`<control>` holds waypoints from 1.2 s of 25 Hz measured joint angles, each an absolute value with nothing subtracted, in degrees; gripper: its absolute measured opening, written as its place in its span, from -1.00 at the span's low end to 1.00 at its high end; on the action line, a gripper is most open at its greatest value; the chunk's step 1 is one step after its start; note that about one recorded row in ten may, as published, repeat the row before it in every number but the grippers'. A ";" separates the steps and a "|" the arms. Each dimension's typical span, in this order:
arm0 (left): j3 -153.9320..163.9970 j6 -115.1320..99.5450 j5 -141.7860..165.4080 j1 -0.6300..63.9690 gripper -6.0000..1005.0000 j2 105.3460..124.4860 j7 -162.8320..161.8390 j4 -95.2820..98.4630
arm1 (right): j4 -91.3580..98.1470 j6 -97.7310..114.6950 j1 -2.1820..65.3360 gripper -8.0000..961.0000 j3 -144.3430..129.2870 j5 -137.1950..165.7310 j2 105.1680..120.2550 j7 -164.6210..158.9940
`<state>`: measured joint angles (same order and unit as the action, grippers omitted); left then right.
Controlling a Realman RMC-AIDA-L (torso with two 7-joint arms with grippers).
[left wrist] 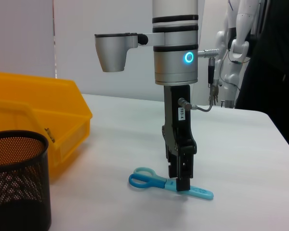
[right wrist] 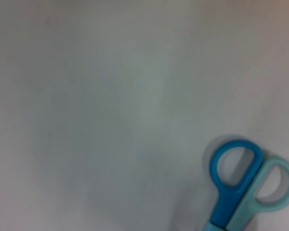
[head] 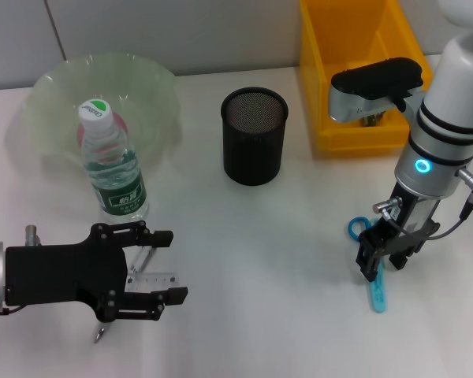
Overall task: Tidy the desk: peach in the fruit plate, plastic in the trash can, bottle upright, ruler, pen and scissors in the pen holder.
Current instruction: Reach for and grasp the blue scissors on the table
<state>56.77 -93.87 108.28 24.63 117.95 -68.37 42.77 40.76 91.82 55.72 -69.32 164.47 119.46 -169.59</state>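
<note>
The blue scissors (head: 377,296) (left wrist: 145,179) (right wrist: 235,179) lie flat on the white desk at the right. My right gripper (head: 382,263) (left wrist: 182,183) points straight down onto their middle, open, a finger on either side. A clear ruler (head: 154,279) lies at the front left beneath my open left gripper (head: 170,266), which hovers level above it. The bottle (head: 113,161) with a white cap stands upright before the pale green fruit plate (head: 154,87). The black mesh pen holder (head: 255,135) (left wrist: 17,180) stands at the centre back. The plastic is out of view.
A yellow bin (head: 355,47) (left wrist: 36,110) sits at the back right, just behind my right arm, with something small inside. The pen's metal tip (head: 101,335) pokes out under the left gripper. Bare desk lies between the pen holder and the scissors.
</note>
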 joint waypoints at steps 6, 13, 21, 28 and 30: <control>56.78 -93.98 108.28 24.65 0.62 117.95 -68.38 43.07 | 40.46 91.65 55.69 0.01 -69.17 164.16 119.51 -169.59; 56.78 -94.18 108.28 24.71 0.62 117.95 -68.38 43.15 | 40.12 91.83 55.94 0.01 -68.23 163.90 119.53 -169.58; 56.78 -94.30 108.31 24.70 0.62 117.95 -68.38 43.22 | 39.06 91.59 55.88 0.01 -68.25 164.18 119.53 -169.59; 56.78 -94.31 108.36 24.59 0.62 117.95 -68.30 43.25 | 39.04 91.60 55.83 -0.05 -68.53 164.24 119.53 -169.63; 56.78 -94.31 108.37 24.53 0.62 117.95 -68.24 43.25 | 39.02 91.64 55.82 -0.07 -68.65 164.25 119.53 -169.63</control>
<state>56.78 -94.31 108.37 24.53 117.95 -68.24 43.25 39.02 91.64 55.82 -68.65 164.25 119.53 -169.63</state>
